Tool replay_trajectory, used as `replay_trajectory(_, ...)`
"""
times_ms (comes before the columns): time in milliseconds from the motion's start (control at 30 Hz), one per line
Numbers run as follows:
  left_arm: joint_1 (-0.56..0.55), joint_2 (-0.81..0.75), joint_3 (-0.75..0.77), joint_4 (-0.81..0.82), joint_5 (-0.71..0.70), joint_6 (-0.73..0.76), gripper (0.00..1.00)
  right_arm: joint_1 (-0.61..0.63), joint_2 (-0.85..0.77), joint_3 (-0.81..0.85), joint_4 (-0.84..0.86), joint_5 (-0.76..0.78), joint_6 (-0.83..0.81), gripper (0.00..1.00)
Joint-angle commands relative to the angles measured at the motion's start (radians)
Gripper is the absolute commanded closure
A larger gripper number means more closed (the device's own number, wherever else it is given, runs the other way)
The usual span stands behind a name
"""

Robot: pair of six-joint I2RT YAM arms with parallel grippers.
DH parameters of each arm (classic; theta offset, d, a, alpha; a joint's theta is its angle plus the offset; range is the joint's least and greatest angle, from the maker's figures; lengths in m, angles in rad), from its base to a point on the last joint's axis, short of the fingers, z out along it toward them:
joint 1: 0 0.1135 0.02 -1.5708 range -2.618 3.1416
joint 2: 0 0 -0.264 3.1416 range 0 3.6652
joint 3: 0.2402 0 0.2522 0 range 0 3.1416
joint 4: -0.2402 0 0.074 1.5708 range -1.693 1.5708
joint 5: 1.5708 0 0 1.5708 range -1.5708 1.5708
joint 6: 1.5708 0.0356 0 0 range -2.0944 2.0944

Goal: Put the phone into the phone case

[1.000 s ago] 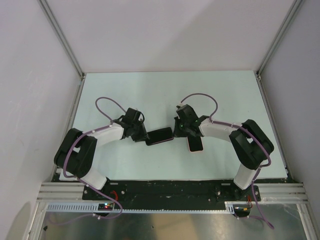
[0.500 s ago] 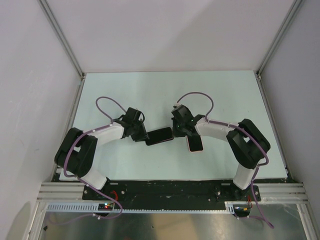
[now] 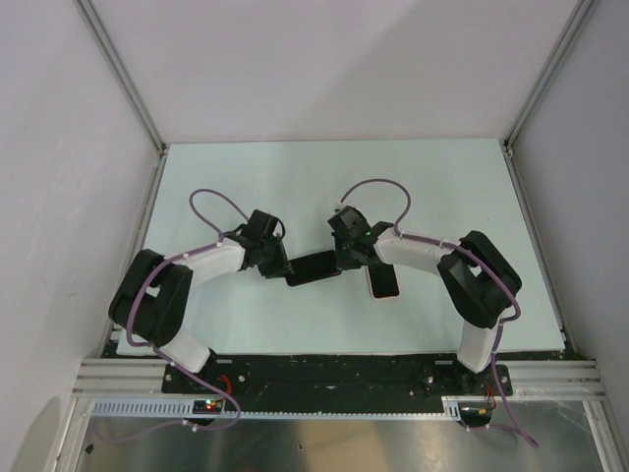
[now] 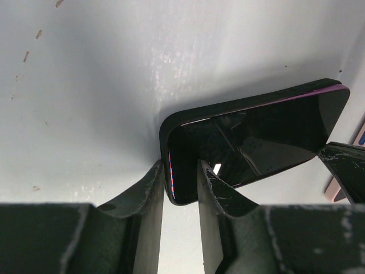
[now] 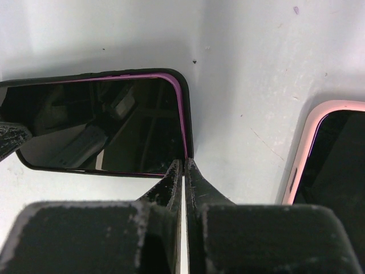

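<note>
The pale table (image 3: 442,187) is carrying everything, and white walls (image 3: 295,69) are standing around its left, far and right edges. The left arm (image 3: 197,265) is bending in from the near left corner and the right arm (image 3: 423,254) from the near right corner, both reaching toward the middle. There the phone (image 3: 316,266) is resting with its dark screen up, about midway between the left and right edges and a little closer to the near edge. A black rim (image 5: 188,114) with a thin purple line is running around the screen; this is perhaps its case, but the views are not making it clear. Just beside its right end, under the right arm, a pink-rimmed device (image 3: 384,280) is lying flat. The left gripper (image 4: 179,166) is clamping the left short end of the phone between its fingers. The right gripper (image 5: 183,165) is holding its fingers pressed together with nothing between them, and their tips are touching the right end of the phone at the rim.
</note>
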Motion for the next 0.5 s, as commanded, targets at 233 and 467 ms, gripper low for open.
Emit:
replay_trajectory(233,-0.029,0.024,0.018,0.024,0.055,0.015,0.69,0.077,0.273,0.082,-0.152,0.089,-0.017,1.00)
replay_trajectory(467,-0.027,0.010,0.019,0.017,0.056,0.017,0.69,0.096,0.326,0.085,-0.173,0.070,-0.017,1.00)
